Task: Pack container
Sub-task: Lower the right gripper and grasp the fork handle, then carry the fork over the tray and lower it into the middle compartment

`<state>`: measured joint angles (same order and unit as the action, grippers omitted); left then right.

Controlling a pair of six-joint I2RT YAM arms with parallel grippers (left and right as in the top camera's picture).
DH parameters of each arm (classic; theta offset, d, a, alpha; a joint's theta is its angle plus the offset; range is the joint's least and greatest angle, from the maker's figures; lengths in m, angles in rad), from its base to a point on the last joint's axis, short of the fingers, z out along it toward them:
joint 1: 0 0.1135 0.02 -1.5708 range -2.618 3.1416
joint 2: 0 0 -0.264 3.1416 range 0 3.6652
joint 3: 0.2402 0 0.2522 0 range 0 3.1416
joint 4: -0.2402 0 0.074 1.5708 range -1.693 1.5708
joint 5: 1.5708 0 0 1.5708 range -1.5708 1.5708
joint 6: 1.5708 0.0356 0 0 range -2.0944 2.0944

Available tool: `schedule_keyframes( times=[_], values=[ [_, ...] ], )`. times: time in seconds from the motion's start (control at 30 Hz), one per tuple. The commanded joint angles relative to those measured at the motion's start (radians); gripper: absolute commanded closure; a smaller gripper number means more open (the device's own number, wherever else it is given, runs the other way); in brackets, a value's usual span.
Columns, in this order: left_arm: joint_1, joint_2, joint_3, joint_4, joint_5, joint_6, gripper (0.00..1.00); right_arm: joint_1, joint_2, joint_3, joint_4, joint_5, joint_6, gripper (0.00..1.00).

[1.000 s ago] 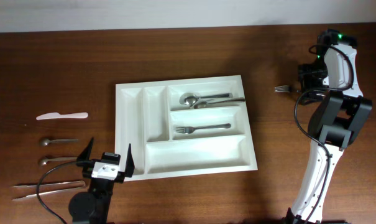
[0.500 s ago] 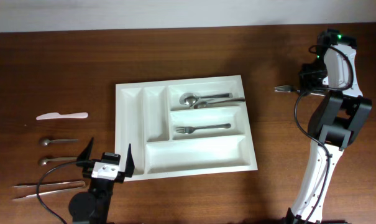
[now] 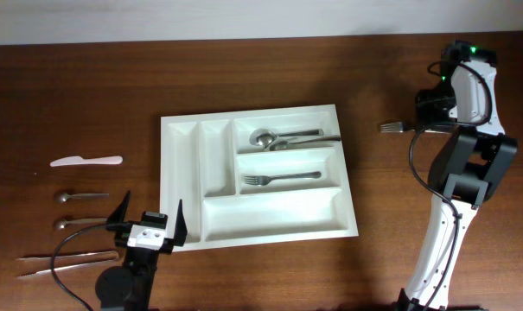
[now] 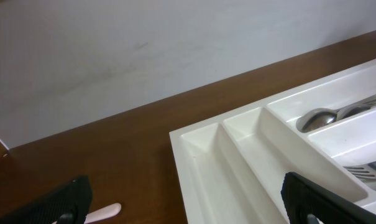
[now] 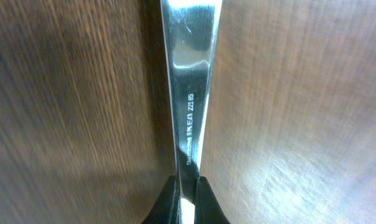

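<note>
Container (image 3: 270,212) on wood table (image 3: 88,95), white wall (image 3: 244,17)

The left gripper (image 3: 149,213) is hovering with jaws spread wide, arm folded low. The right arm is stretching far, its gripper (image 5: 186,200) pinching a fork (image 5: 191,93) by the handle.

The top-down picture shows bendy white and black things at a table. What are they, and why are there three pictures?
Those are two robot arms. Each ends in a two-finger pincher called a gripper. One picture looks down from above the table. The other two come from small cameras on the arms' wrists.

On the table lies a white tray for cutlery, with spoons and a fork inside. To its left lie a white knife and two small spoons.

The right gripper is pinched shut on the handle of a loose fork, seen very close in its wrist picture. The left gripper is open and holds nothing.
</note>
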<state>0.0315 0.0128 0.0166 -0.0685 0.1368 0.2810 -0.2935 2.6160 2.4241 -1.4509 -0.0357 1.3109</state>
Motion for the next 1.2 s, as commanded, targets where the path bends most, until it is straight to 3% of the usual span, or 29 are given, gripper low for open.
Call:
schedule_keyframes(
  times=[0.0,0.23,0.3,0.67,0.8,1.17],
  values=[
    [0.005,-0.007,-0.007,0.001,-0.011,-0.002,0.01,0.01,-0.042,0.111,-0.044,-0.01,-0.064,0.96],
    [0.005,-0.007,-0.007,0.001,-0.011,-0.002,0.01,0.086,-0.103,0.298,-0.248,-0.014,-0.134,0.96],
    [0.005,-0.007,-0.007,0.001,-0.011,-0.002,0.01,0.125,-0.125,0.315,-0.248,-0.066,-0.204,0.96],
    [0.005,-0.007,-0.007,0.001,-0.011,-0.002,0.01,0.403,-0.208,0.31,-0.248,-0.14,-0.17,0.96],
    [0.005,-0.007,-0.007,0.001,-0.011,-0.002,0.01,0.5,-0.208,0.274,-0.248,-0.145,-0.1,0.96],
    [0.005,-0.007,-0.007,0.001,-0.011,-0.003,0.01,0.661,-0.208,0.144,-0.248,-0.193,0.278,0.96]
  ],
)
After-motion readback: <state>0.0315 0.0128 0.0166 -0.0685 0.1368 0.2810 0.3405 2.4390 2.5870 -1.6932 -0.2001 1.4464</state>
